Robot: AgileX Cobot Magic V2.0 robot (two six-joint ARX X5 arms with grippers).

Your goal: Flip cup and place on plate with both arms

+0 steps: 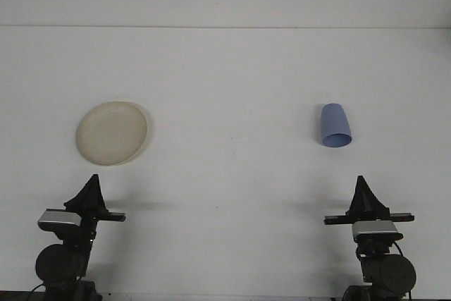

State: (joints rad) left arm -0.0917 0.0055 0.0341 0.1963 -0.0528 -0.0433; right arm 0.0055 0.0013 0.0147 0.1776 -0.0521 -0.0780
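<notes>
- blue cup (pixel 335 125) on its side, right half of white tabletop (pixel 232 174), mouth toward camera
- cream plate (pixel 112 132) left, well apart
- left tool (pixel 89 192), right tool (pixel 366 194) low, near edge: both clenched, grasping nothing

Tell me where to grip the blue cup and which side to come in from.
Grip the blue cup across its body, about midway along. It lies on its side, open mouth toward the robot and narrower closed end pointing away, so the curved wall is the exposed part. Come from above with the right hand, which sits nearest, fingers straddling the wall left and right. The taper suggests holding nearer the wider mouth end to limit slipping.
</notes>
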